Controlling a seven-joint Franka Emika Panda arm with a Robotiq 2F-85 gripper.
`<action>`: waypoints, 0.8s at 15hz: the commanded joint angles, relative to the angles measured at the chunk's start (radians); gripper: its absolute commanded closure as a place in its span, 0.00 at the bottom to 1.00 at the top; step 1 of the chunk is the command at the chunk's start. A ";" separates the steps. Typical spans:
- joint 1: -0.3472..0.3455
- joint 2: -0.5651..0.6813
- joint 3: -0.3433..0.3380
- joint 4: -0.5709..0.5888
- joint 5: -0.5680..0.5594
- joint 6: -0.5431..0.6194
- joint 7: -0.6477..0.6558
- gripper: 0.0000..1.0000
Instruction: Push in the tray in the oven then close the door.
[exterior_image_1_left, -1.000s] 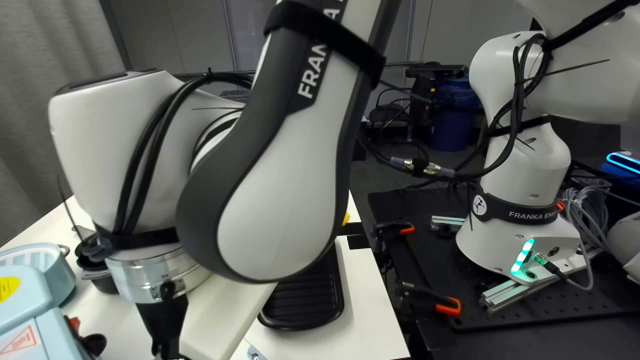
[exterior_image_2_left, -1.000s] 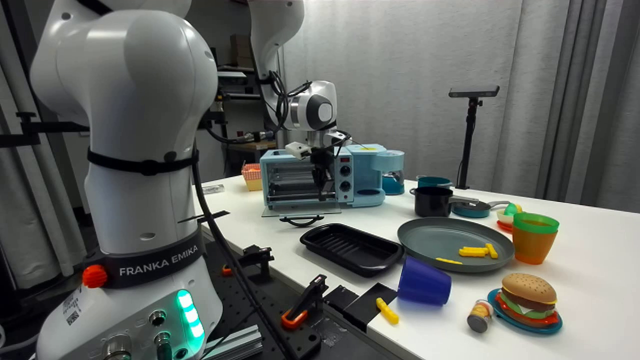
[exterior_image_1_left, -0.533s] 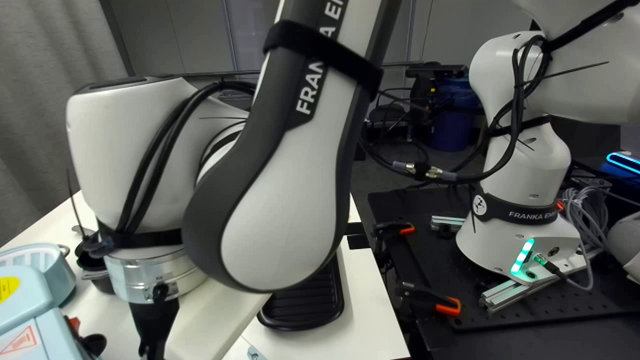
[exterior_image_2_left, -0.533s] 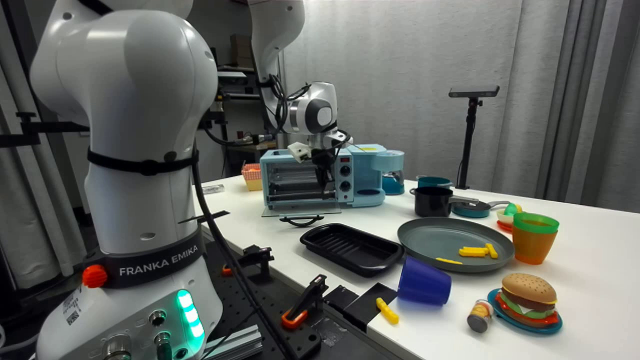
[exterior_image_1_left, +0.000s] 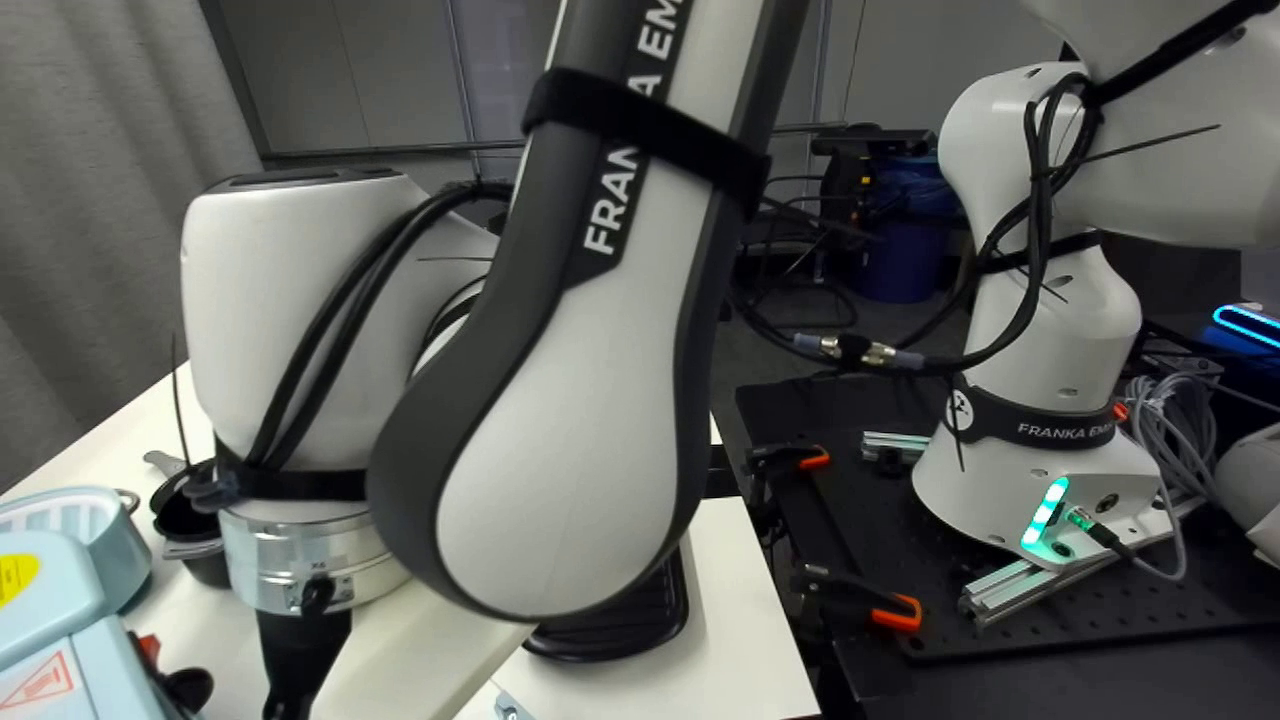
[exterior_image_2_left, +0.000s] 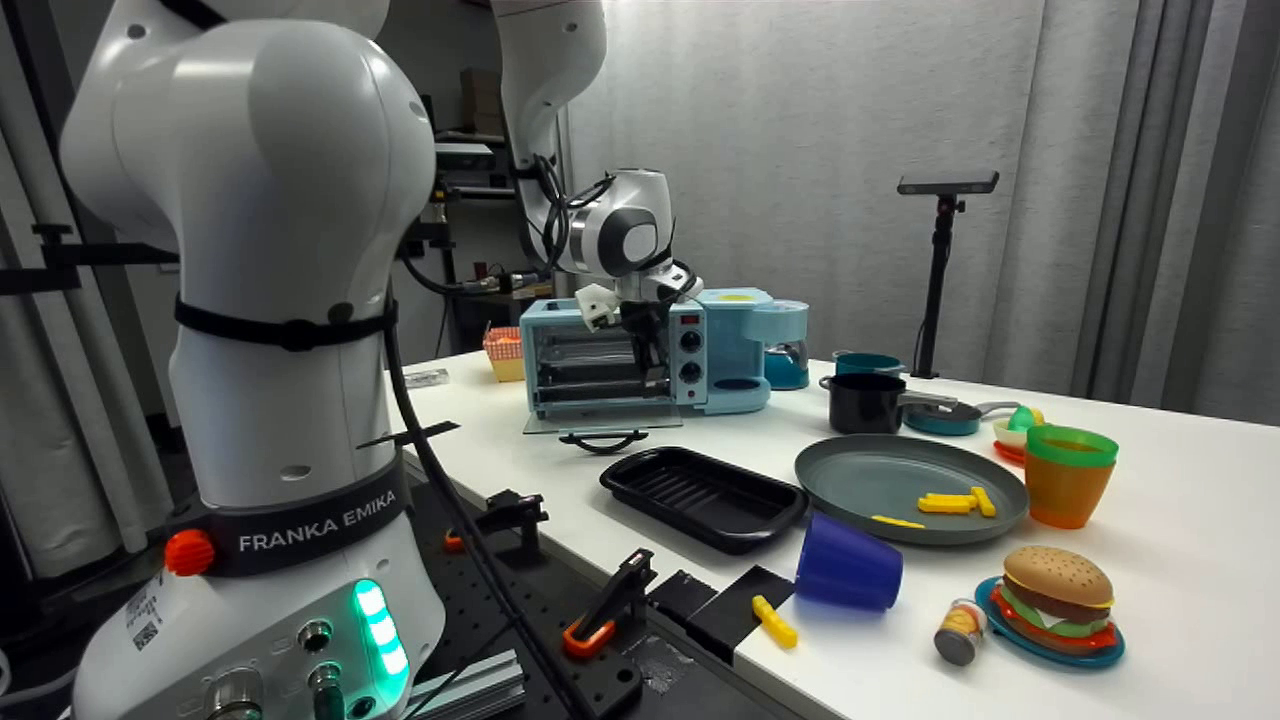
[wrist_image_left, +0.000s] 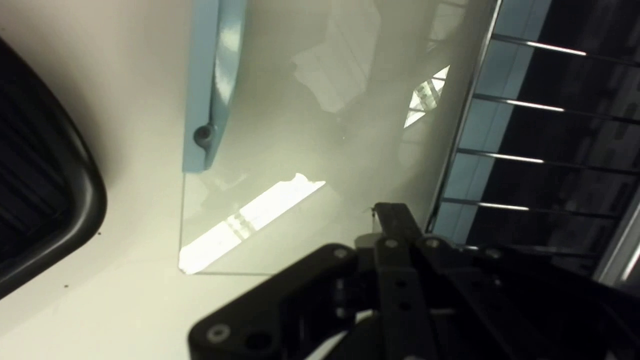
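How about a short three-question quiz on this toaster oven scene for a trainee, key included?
1. True or false: the toaster oven has its glass door lowered open.
2. What yellow toy food lies in the gray round pan?
3. The gripper is: A) above the toy hamburger; B) at the toaster oven's open front; C) inside the black pot.

Key: 1 true; 2 toy fries; 3 B.

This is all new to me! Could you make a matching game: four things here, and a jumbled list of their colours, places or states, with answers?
Things:
1. oven door
2. burger
3. large round dish
4. ribbed pan

Matches:
A. grey, with yellow sticks on it
B. black
C. lowered open
D. on a small blue plate

Pairs: 1-C; 2-D; 3-A; 4-B
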 joint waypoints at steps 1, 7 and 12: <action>0.006 0.001 0.017 0.001 0.044 0.046 -0.005 1.00; 0.008 0.007 0.029 0.005 0.054 0.119 -0.012 1.00; -0.001 0.040 0.057 0.015 0.090 0.178 -0.018 1.00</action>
